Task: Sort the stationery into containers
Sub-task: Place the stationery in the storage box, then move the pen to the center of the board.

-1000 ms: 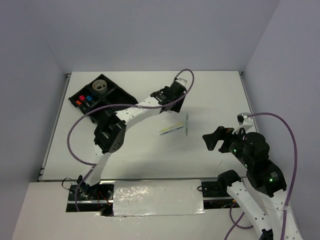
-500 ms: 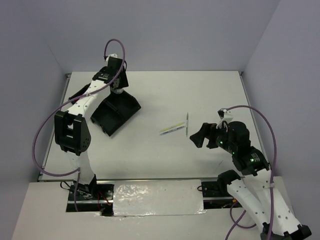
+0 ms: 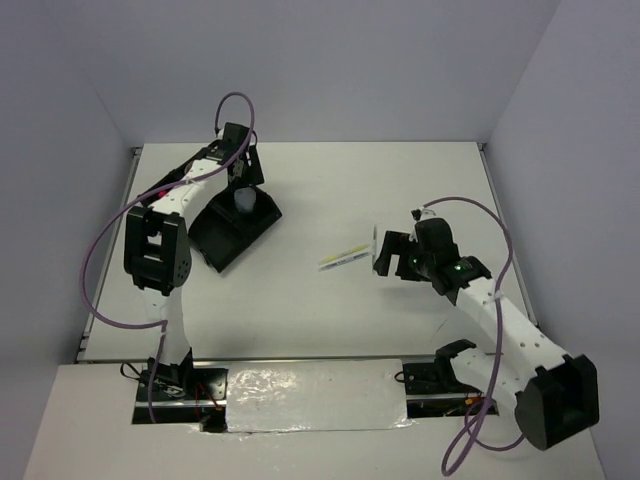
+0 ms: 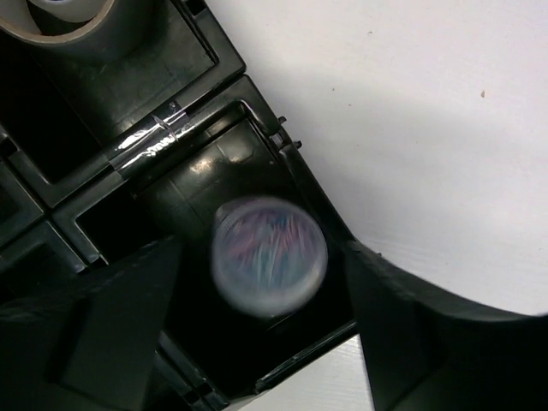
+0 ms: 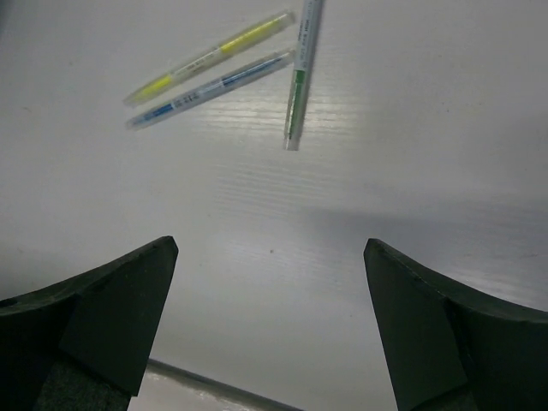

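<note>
Pens (image 3: 345, 257) lie at the centre of the top view, on the desk (image 3: 300, 310) just left of the right end effector (image 3: 385, 255). That end effector is spread wide and carries nothing. The right wrist view resolves three pens in its upper part. A yellow pen (image 5: 210, 53) and a blue pen (image 5: 210, 86) lie slanted side by side. A green pen (image 5: 299, 73) lies steeper, and their upper-right tips come close against its shaft.

The step in hand appears to be picking up one pen. The green pen's lower half has bare desk on both sides, so you do best to aim there. Turn the wrist so the jaws cross the shaft, descend fully to the desk, then close. The yellow and blue pens are nearly touching, so closing on them would likely take both or flick one aside.

At the upper left of the top view, the left end effector (image 3: 244, 188) hangs over the black tray (image 3: 222, 238), jaws parted and gripping nothing. The left wrist view shows a small clear tub of colourful bits, blurred, between the fingers (image 4: 94, 342) and over a compartment (image 4: 197, 180) at frame centre. You cannot tell whether it rests on the floor. A greyish tape roll (image 4: 77, 26) fills the compartment at the upper left of that view. The left arm (image 3: 190, 190) lies across the tray, so let it clear before you carry a pen there.
</note>
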Robot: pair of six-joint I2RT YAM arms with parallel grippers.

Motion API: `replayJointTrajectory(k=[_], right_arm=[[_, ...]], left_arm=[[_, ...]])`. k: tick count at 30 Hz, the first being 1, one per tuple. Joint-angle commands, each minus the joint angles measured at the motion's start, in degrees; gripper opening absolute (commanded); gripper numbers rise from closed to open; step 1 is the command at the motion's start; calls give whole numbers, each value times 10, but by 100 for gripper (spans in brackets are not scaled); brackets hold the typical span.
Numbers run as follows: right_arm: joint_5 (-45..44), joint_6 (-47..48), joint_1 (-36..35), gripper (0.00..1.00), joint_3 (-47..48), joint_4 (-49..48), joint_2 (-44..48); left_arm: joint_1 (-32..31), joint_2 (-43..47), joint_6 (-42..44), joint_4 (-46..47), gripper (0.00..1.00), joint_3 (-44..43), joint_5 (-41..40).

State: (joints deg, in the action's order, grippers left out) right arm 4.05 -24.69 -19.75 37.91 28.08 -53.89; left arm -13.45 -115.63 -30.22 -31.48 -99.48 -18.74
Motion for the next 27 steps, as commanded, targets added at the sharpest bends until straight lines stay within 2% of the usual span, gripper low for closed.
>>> replayJointTrajectory(k=[1,2,5,8,11,13,19,24,27], right_arm=[[-40,-3,-4,97,40,-57,-49],[-53,-2,-4,96,47,-59,-67],[-75,6,-3,85,88,-58,-168],[-84,6,-4,64,129,-63,-241],[-103,3,-3,51,167,-57,-308],[-101,2,-6,49,180,-57,-334],[-107,3,-19,47,202,-73,-401],[-127,7,-20,43,226,-66,-440],[-137,9,-20,41,234,-58,-458]], left_arm=[[6,1,-19,7,94,-7,5],[6,7,-20,1,99,-8,5],[6,34,-27,-1,99,-5,32],[-8,89,-23,-1,99,5,63],[-41,157,-11,1,99,27,59],[-62,205,-6,-4,99,50,63],[-120,326,1,39,99,192,85],[-178,376,-2,25,99,287,56],[-187,421,-11,46,99,353,63]])
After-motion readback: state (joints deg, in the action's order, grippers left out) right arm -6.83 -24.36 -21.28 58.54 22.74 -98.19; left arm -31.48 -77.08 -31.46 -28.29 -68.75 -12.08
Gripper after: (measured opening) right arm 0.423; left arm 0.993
